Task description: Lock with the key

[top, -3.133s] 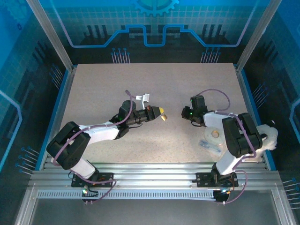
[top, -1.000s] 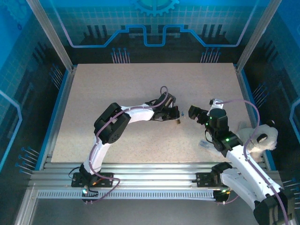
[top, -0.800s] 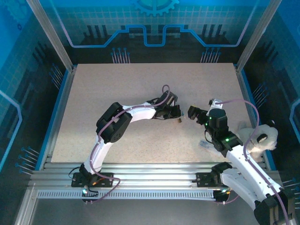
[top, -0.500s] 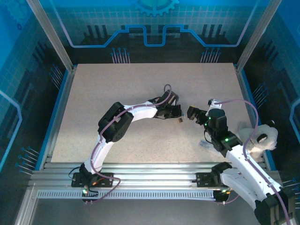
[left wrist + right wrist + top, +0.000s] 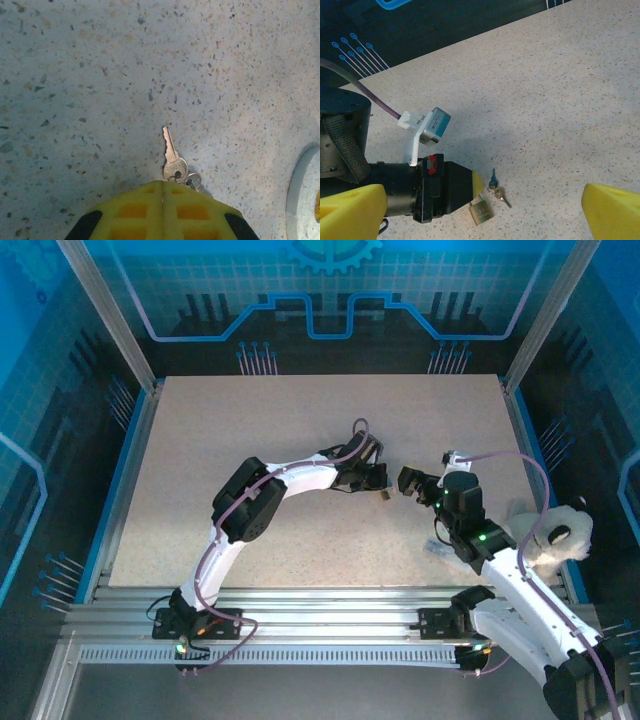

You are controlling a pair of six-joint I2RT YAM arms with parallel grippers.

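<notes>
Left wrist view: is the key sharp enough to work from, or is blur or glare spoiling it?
Left wrist view: the key is sharp, teeth legible, no glare; a blue cast lies over the table. Right wrist view: the padlock is in focus. Top external view: the key is a speck, too small to judge.

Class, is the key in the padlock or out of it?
Out. Left wrist view: the key shows its blade bare against the table; right wrist view: the padlock sits beside it.
</notes>
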